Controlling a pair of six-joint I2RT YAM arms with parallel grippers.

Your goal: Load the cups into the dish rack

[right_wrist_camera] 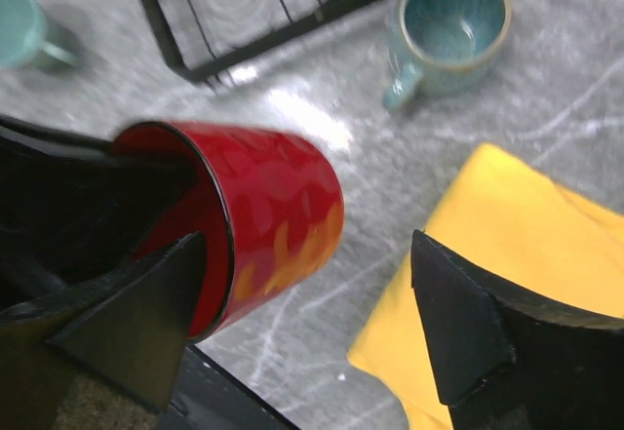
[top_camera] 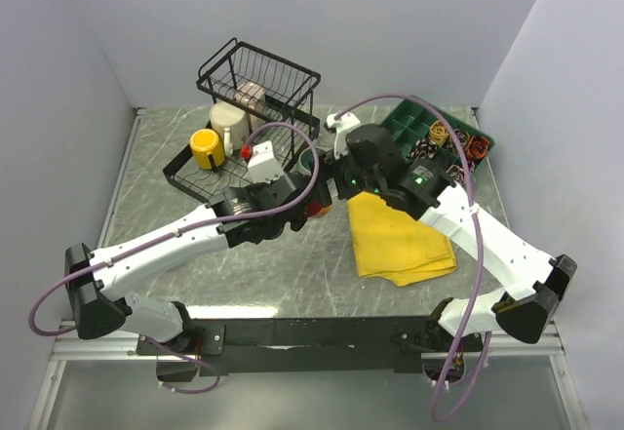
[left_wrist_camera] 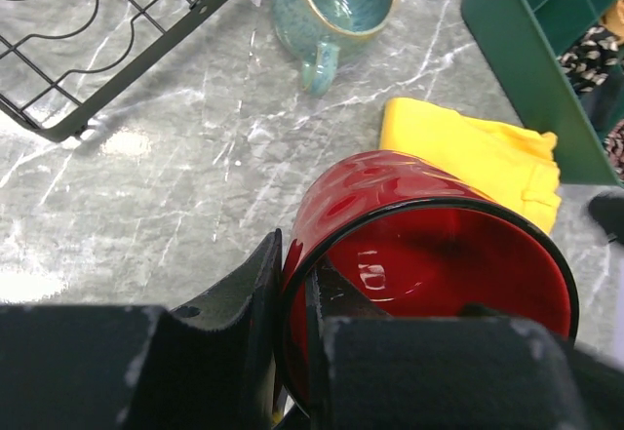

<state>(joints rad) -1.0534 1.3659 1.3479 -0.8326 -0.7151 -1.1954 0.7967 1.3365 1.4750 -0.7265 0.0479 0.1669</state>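
Lab booth: white walls (top_camera: 292, 20) around marble table (top_camera: 292, 269).

Glossy red against grey marble, with 2 more colours close by

The red mug (left_wrist_camera: 419, 225) is shiny red with a black rim and faint embossed marks. The teal mug (left_wrist_camera: 336, 6) has speckled blue-green glaze and a tan rim. The cloth (left_wrist_camera: 478, 157) is plain yellow, the table (left_wrist_camera: 175, 196) grey veined white, the dish rack (left_wrist_camera: 156, 52) black, the compartment tray (left_wrist_camera: 526, 59) dark green.
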